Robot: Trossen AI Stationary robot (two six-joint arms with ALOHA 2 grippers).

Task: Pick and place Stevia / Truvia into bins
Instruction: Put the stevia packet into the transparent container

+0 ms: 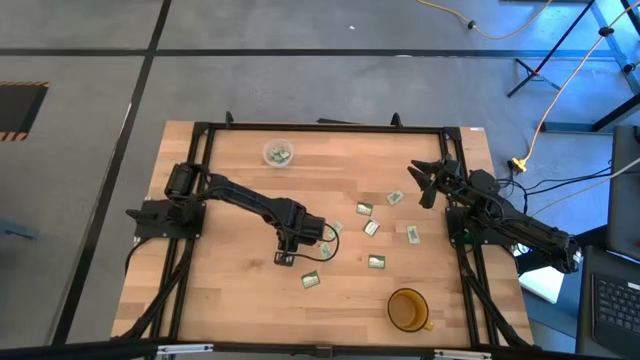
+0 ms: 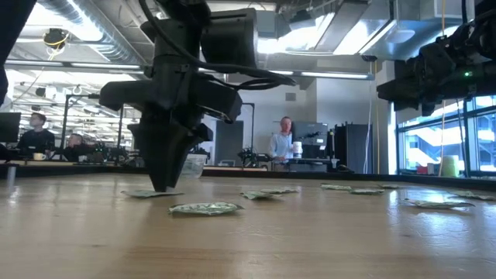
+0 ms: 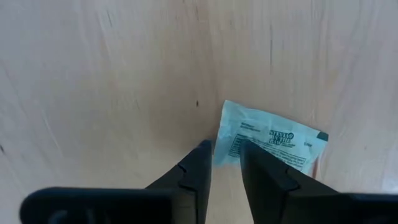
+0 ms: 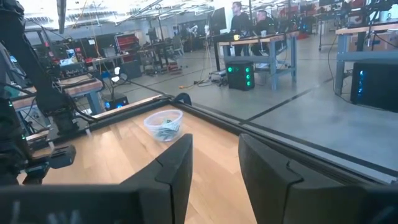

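While left tool [image 3: 225, 160] narrowly spread at table, pale-green printed sachet [image 3: 271, 142] lies flat alongside.

green-white sachets [image 1: 372, 228] flat on table, clear cup [image 1: 279, 153] holding some

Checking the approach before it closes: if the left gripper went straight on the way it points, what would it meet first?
The left gripper points down at the table, jaws slightly apart at a Stevia sachet's edge; likely sachet first.

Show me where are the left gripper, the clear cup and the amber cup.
left gripper [image 3: 225, 163]: left wrist view, gap between its fingertips, at a sachet's edge.
clear cup [image 1: 278, 153]: high view, its rim, sachets inside.
amber cup [image 1: 407, 310]: high view, its inner wall.
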